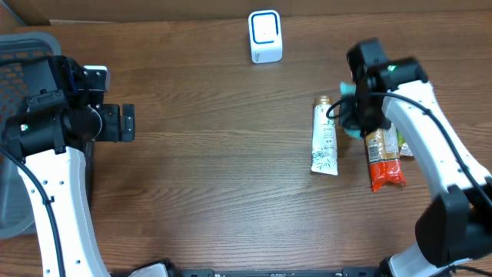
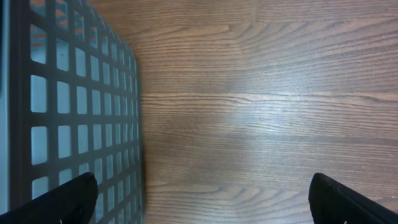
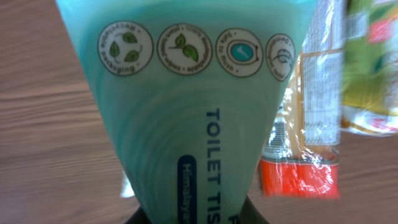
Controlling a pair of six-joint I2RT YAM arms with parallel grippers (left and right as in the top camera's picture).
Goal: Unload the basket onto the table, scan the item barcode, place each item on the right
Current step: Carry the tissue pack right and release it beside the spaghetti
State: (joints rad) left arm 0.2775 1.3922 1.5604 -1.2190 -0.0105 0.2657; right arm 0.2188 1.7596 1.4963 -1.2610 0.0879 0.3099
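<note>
Teal pack (image 3: 186, 124) — lengthwise, off right end effector (image 3: 194, 219)

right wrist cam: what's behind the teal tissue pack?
Clear orange-red snack wrapper and green-yellow packet, on the brown wooden table. The teal plastic tissue pack covers the wrapper's left part.

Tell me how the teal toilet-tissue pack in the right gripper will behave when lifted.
The teal plastic toilet-tissue pack looks soft, so it will probably sag or crumple rather than stay stiff. Its glossy film may slip in the right gripper. Being tissue by its label, it is likely light.
</note>
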